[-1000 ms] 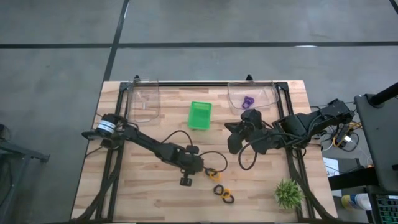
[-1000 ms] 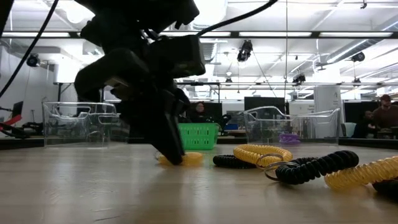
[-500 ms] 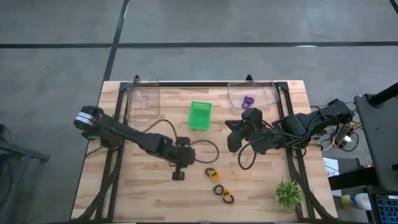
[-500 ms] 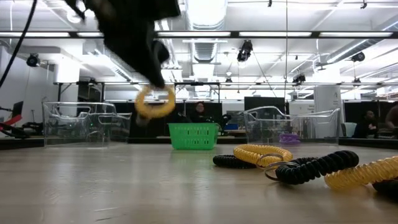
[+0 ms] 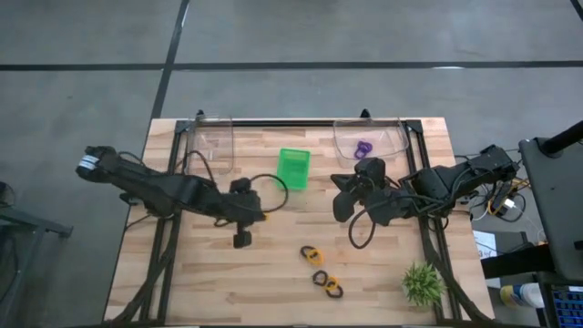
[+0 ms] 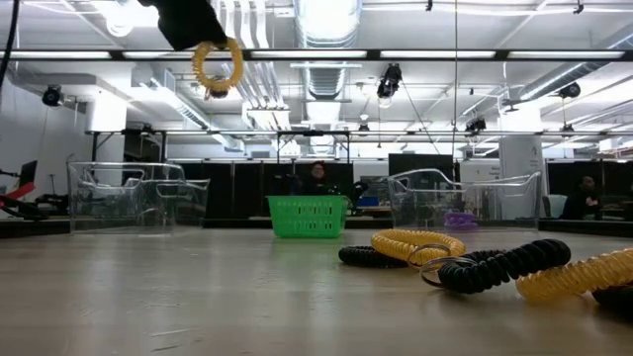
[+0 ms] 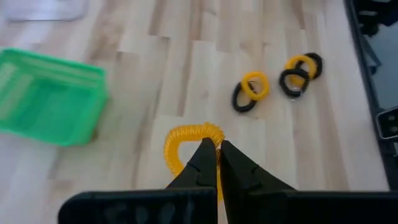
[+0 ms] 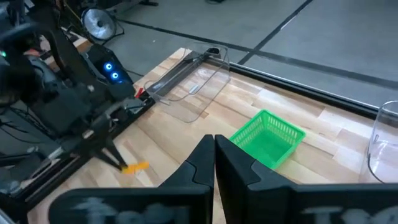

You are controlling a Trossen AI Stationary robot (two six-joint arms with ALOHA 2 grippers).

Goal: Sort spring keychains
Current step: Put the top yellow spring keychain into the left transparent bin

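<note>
My left gripper (image 5: 262, 215) is raised above the table's middle-left, shut on an orange-yellow spring keychain (image 7: 188, 140), which shows high in the low view (image 6: 218, 65). More keychains lie on the boards near the table's near edge: a yellow and black pair (image 5: 312, 255) and a black and yellow cluster (image 5: 327, 283). A purple keychain (image 5: 363, 148) lies inside the right clear bin. My right gripper (image 5: 340, 210) waits shut over the table's middle-right (image 8: 214, 149). My left gripper pinches the orange-yellow keychain between its two fingertips at one side of the coil (image 7: 209, 133). The rest of the loop reaches out past the fingertips. In the low view the loop (image 6: 218, 65) hangs below the fingers, lifted well clear of the table.
A green basket (image 5: 292, 169) stands at the table's far middle, between a clear bin on the left (image 5: 211, 146) and a clear bin on the right (image 5: 372, 138). A spiky green plant (image 5: 422, 284) sits at the near right corner. Bare boards lie on the near left.
My left gripper has taken the orange-yellow keychain off the boards beside the other keychains and carried it up and toward the table's left and far side. The keychain, on the table a second ago, now hangs high in the air. The other keychains have stayed put.
</note>
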